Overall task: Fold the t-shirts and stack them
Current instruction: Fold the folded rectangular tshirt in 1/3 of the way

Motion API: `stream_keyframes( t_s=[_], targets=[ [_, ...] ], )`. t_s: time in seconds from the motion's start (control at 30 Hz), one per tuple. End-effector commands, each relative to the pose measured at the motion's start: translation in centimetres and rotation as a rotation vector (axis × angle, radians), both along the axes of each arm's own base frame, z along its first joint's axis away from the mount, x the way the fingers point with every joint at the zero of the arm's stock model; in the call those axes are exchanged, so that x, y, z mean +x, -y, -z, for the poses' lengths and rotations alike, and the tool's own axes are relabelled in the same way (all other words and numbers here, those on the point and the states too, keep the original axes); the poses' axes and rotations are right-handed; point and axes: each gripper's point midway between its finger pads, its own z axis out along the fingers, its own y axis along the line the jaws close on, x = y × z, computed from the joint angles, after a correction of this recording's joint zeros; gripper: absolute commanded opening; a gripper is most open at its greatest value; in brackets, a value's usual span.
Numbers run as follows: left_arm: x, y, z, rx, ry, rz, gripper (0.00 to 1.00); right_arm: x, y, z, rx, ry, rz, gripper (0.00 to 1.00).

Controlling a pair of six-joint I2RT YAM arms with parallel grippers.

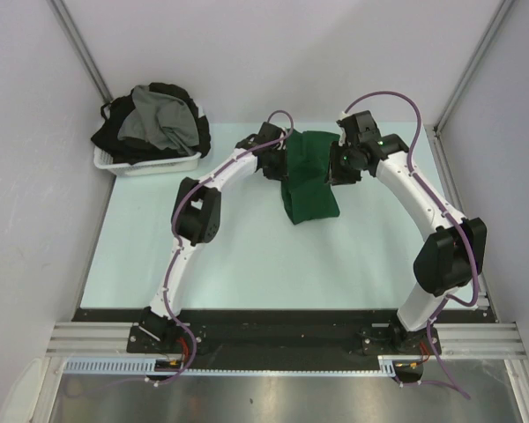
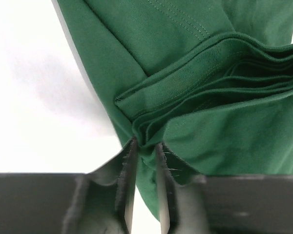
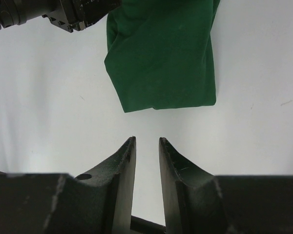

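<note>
Green t-shirt [image 1: 310, 181] is lying upper centre of the top view on the bench [image 1: 247, 264]. It's already folded into a narrow multi-layer bundle running up-down the frame.

Step in hand, my read: gripping the bundle's left side for the next fold or for squaring it up.
- The pinch should be taking every layer at that edge. A partial grab will be peeling the bundle open on the lift.
- The right side wants a matching grip at the same height on the opposite edge before anything moves, otherwise the fold line is going skew.
- Lift low and move both sides together so the stacked edges aren't fanning out.

Left wrist view: the shirt [image 2: 195, 63] is filling the upper right, with stacked fold edges showing at right centre. The layered edge is running down to the tips at lower centre. Left fingers [image 2: 128, 195] are standing narrow, with green showing in the gap. I'm judging that a grip on the edge, but can't tell how many layers are in it.

Right wrist view: right fingers [image 3: 119, 180] are also standing narrow but holding nothing, with bare bench showing between them. The shirt's [image 3: 163, 58] lower hem is lying above the tips in that frame, apart from them. The left arm [image 3: 63, 12] is showing at upper left, at the middle of the shirt's left edge.

The other t-shirts [image 1: 159, 123], black and grey, are heaping in the white basket [image 1: 154, 166] at upper left of the top view, well apart from both arms.
</note>
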Motion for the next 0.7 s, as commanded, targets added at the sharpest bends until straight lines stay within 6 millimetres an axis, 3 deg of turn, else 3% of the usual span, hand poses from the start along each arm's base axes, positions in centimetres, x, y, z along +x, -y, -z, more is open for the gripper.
stream_keyframes(
  t_s=[0.0, 0.17, 0.67],
  targets=[
    [0.9, 0.6, -2.2, -0.005, 0.066, 0.017, 0.16, 0.2, -0.6, -1.2, 0.013, 0.033, -0.009, 0.3],
    [1.1, 0.4, -2.5, 0.002, 0.078, 0.011, 0.0, 0.1, -0.9, -1.1, 0.012, 0.03, -0.016, 0.3],
    [1.4, 1.1, -8.2, -0.005, 0.206, 0.017, 0.0, -0.4, -2.6, 1.4, 0.028, -0.003, -0.047, 0.27]
  ],
)
